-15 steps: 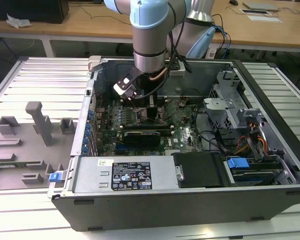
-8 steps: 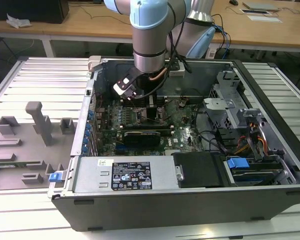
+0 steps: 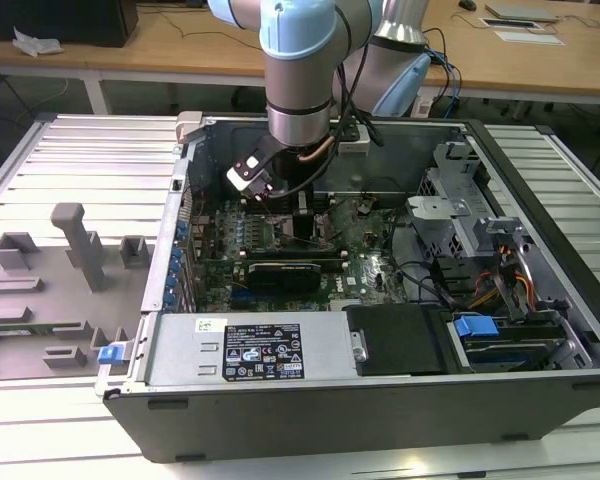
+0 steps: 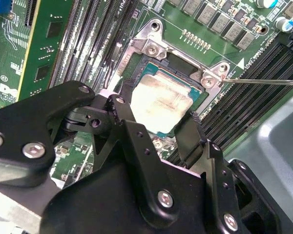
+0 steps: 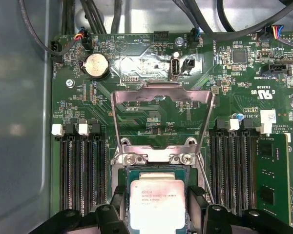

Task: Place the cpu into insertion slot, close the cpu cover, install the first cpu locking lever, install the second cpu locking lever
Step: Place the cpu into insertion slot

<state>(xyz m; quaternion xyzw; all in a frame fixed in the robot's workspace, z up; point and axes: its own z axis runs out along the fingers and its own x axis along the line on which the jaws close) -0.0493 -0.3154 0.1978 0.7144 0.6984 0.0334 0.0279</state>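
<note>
Black end effector (image 4: pixel 154 113) straddles cpu (image 4: pixel 158 100) at insertion slot (image 4: pixel 173 62), cpu cover (image 5: pixel 161 91) raised open

One of most things, a few pairs, one set of four

The exterior view has one arm (image 3: pixel 298 60), one open computer case (image 3: pixel 380 400), one slatted counter (image 3: pixel 80 150) and one long black card (image 3: pixel 280 270). The second wrist view has one claw (image 4: pixel 156 122) and one insertion slot (image 4: pixel 178 66). The first wrist view has one cpu (image 5: pixel 157 207), one cpu cover (image 5: pixel 161 92), one round coin battery (image 5: pixel 96 66) and one green card (image 5: pixel 271 180). It also has two screws (image 5: pixel 131 158) on the silvery plate at the socket's edge, two banks of memory slots (image 5: pixel 83 170), one on either side of the socket, and four white latch tabs (image 5: pixel 57 129).
</note>
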